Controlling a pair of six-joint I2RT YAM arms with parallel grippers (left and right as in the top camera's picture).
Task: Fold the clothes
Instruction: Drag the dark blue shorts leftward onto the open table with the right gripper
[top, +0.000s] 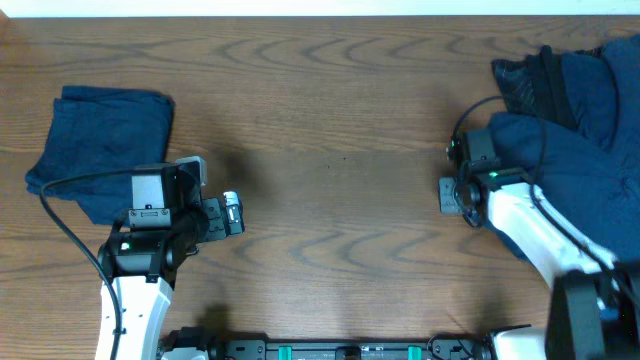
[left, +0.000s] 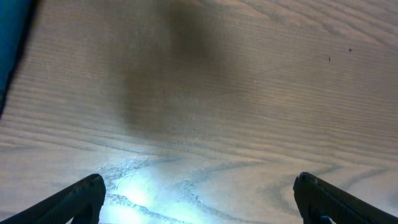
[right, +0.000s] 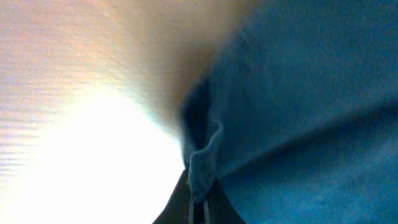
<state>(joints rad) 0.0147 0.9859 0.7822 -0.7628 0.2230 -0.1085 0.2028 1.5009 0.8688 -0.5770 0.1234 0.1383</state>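
Note:
A folded dark blue garment (top: 100, 140) lies at the table's far left. A loose pile of dark blue clothes (top: 580, 110) lies at the far right. My left gripper (top: 225, 213) is open and empty over bare wood, right of the folded garment; its fingertips show in the left wrist view (left: 199, 199). My right gripper (top: 470, 165) is at the left edge of the pile. In the right wrist view it (right: 202, 202) is shut on a fold of the blue cloth (right: 298, 112).
The wooden table (top: 330, 150) spans the view. A sliver of blue cloth (left: 12, 43) shows at the left edge of the left wrist view. The arm bases stand at the table's front edge.

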